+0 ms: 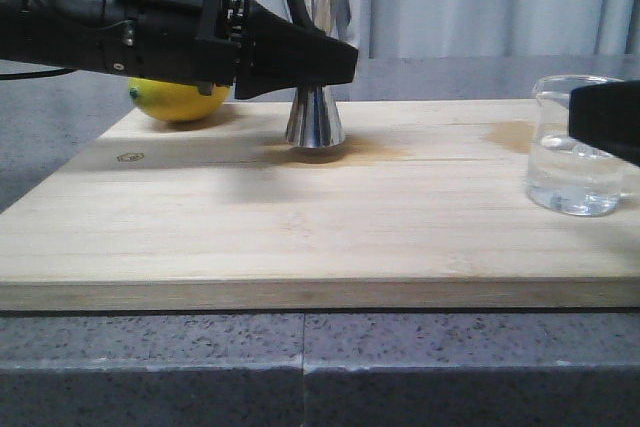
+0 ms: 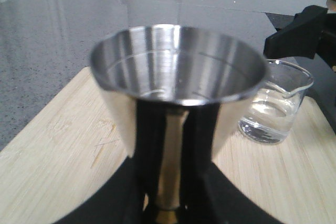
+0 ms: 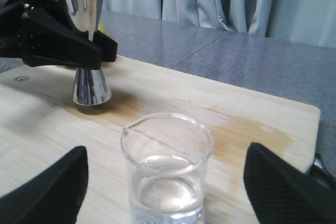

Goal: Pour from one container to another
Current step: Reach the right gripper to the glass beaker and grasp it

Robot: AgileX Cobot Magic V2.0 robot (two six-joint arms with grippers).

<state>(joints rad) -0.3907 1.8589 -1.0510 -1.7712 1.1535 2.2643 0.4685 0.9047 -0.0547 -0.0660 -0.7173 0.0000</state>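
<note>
Closest to my right wrist camera, the beaker stands with liquid in it between the spread right gripper fingers, ungrasped, while my left gripper clamps the jigger's waist on the board, so I judge pouring hasn't begun.

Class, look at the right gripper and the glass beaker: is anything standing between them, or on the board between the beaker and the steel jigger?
Nothing visible. The right gripper is open with the beaker between its fingers, nothing intervening. The bamboo board between beaker and jigger is bare apart from stains. The lemon lies beyond the jigger, off that line.
</note>
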